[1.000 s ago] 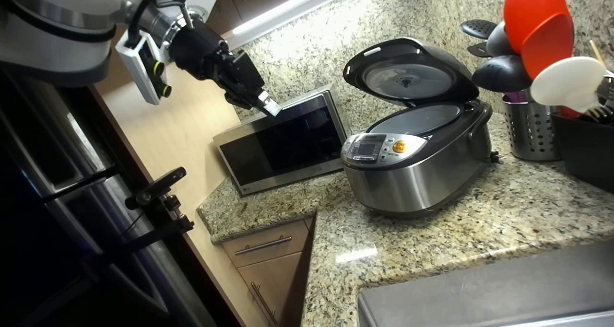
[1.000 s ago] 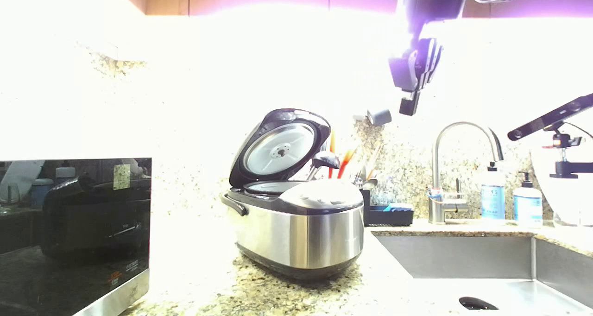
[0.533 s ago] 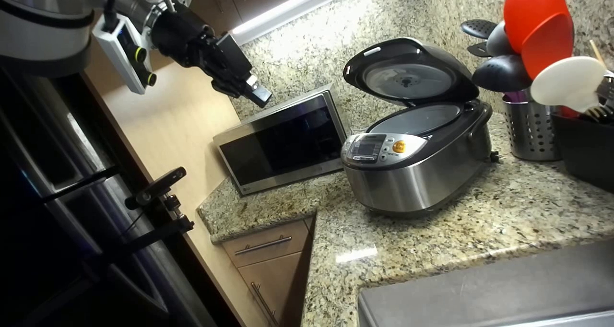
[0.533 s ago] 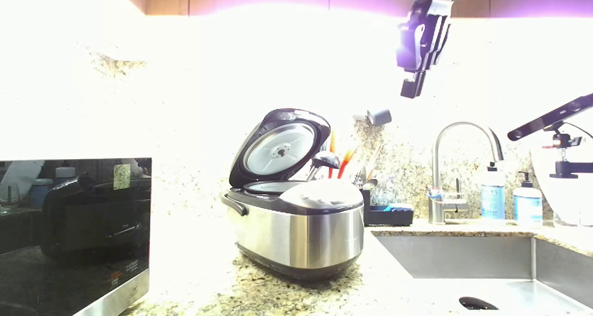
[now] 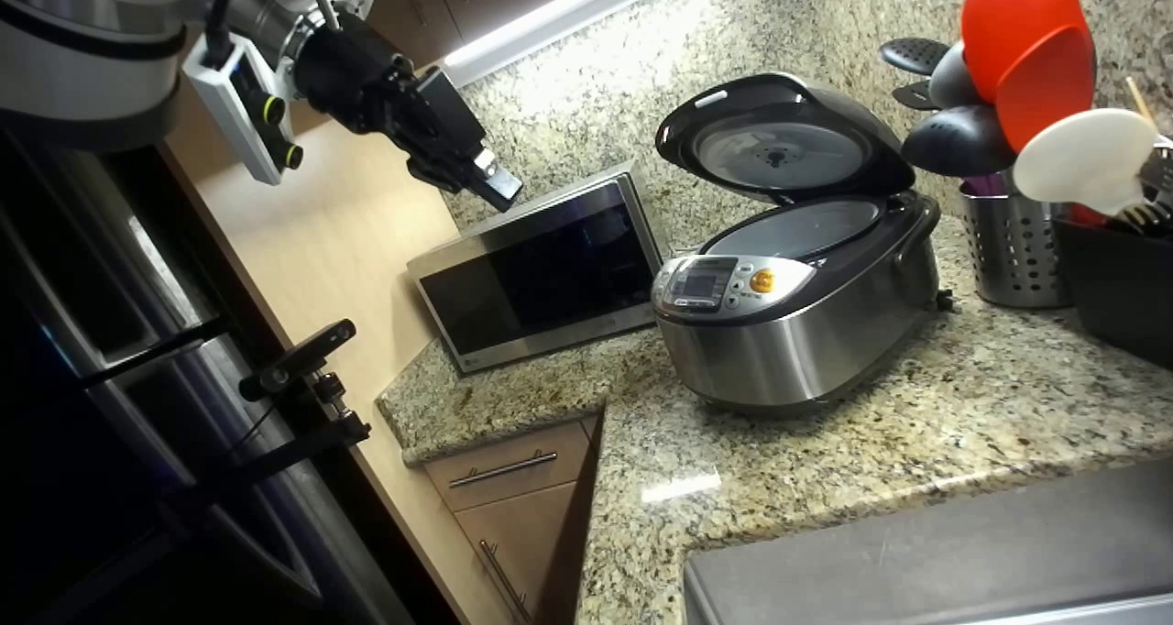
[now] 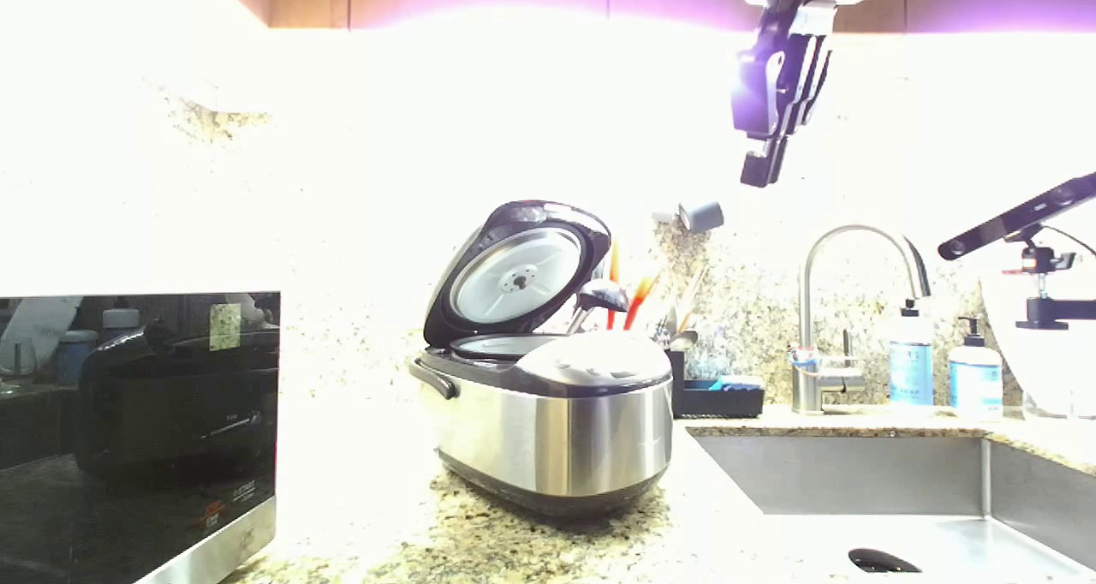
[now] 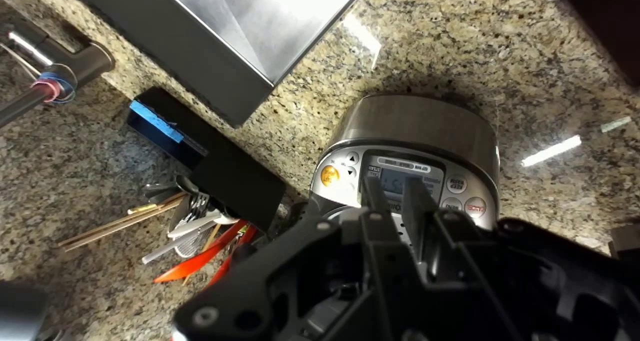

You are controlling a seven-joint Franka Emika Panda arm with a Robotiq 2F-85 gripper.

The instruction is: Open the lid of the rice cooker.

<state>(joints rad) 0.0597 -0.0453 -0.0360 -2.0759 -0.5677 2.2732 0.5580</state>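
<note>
My pincer (image 7: 392, 185), tips a narrow gap apart, up high, well clear of the rice cooker (image 5: 761, 359), lid (image 5: 777, 153) raised at a slant, microwave (image 5: 541, 272) near it.

The rice cooker (image 5: 788, 345) had a brushed-metal body, its lid (image 5: 779, 144) glossy black plastic around a smooth metallic inner face. The gripper (image 7: 392, 185) was matt black. The counter (image 5: 971, 410) looked like polished stone, the microwave (image 5: 536, 272) steel and glossy dark glass, the drawer (image 5: 522, 480) smooth wood.

In an exterior view, the rice cooker (image 6: 556, 443) sits on the counter (image 6: 505, 554); microwave (image 6: 141, 434) at left; sink (image 6: 856, 477) at right.
</note>
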